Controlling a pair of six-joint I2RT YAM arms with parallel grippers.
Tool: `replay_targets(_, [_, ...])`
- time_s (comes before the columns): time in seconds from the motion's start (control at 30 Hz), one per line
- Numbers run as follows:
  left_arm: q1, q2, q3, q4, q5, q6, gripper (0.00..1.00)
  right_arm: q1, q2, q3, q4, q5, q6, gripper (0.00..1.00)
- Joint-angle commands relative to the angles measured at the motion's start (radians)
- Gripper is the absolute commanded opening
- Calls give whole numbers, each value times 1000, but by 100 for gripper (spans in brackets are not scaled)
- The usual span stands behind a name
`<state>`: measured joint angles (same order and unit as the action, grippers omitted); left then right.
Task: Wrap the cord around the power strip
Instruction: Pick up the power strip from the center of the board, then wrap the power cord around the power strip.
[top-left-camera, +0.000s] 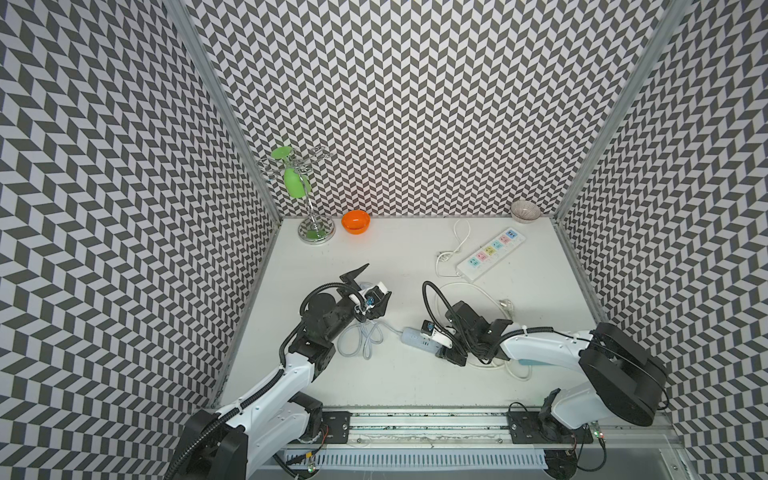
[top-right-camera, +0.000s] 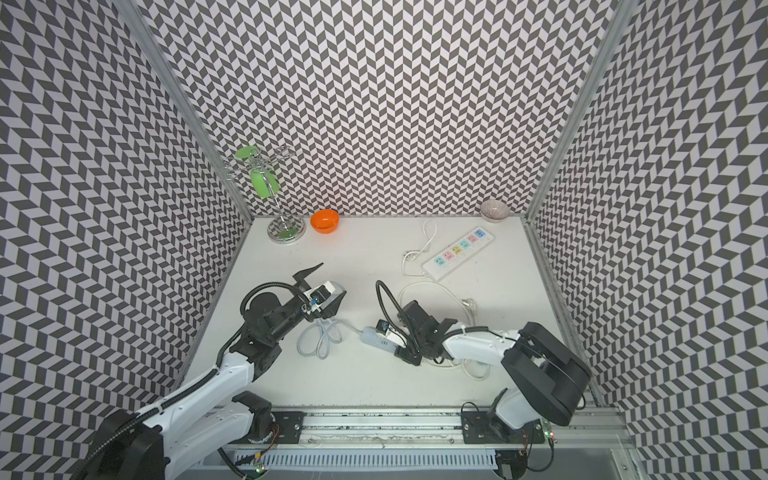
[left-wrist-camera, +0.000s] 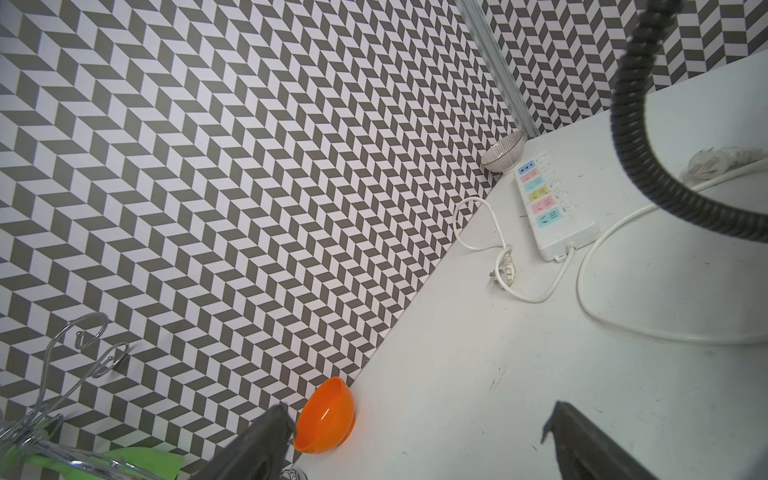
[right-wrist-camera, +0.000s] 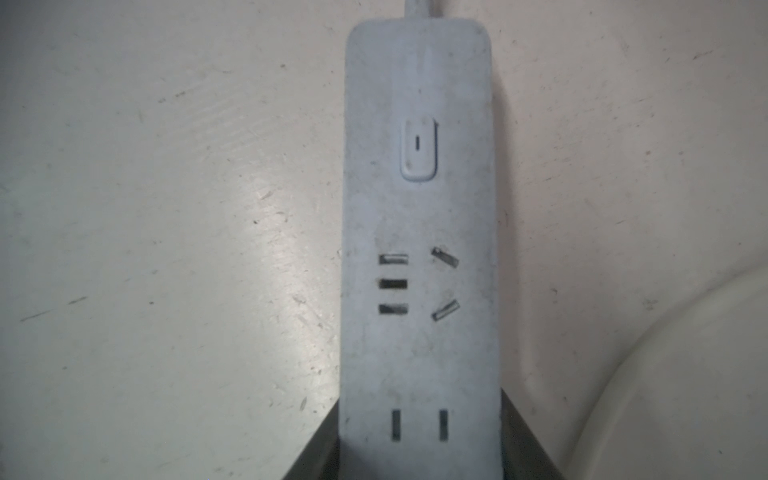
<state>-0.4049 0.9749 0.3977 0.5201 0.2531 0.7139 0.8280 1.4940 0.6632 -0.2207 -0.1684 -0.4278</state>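
My right arm reaches in from 4 o'clock with its forearm low over the white tabletop (top-left-camera: 395, 257), wrist bent down, and the right gripper (top-left-camera: 441, 348) is clamped on the power strip (top-left-camera: 415, 337); the right wrist view shows a dark finger pressed against each long edge. The strip lies flat just toward 6 o'clock of the table's centre, its length running from 10 to 4 o'clock. The cord (top-left-camera: 361, 340) leaves the strip's 10 o'clock end and lies in loose loops toward 8 o'clock, partly under my left wrist. My left arm comes up from 7 o'clock with the left gripper (top-left-camera: 377, 280) raised, splayed wide and holding nothing. A wide white strip with pastel sockets (top-left-camera: 492, 253) sits at 2 o'clock, an orange bowl (top-left-camera: 355, 221) and a chrome stand (top-left-camera: 316, 230) at 11, a small patterned bowl (top-left-camera: 525, 211) at 1. Chevron-patterned walls (top-left-camera: 415, 104) enclose three sides.
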Motion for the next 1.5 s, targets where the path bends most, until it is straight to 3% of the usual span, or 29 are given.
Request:
replay_targets(0.0, [6,-10,60,-71,23,17,100,-6,-57,46,-28,63,-20,0])
replay_targets(0.23, [6,-96,181,-313,38,1,100,-68,-167,160,-87,115,23,0])
replay_targets(0.6, [20,-321,235,-564,139,-128,100,-142,-205,632,-481,89,38,0])
replay_targets(0.9, [49,-441,126,-422,230,-286,100,-300,-217,846,-536,-151,142,0])
replay_targets(1.1, [44,-398,55,-304,207,-261,99,-359,-185,929,-553,-335,207,0])
replay_targets(1.47, [43,-282,53,-196,186,-228,87,-378,-217,1053,-620,-616,232,0])
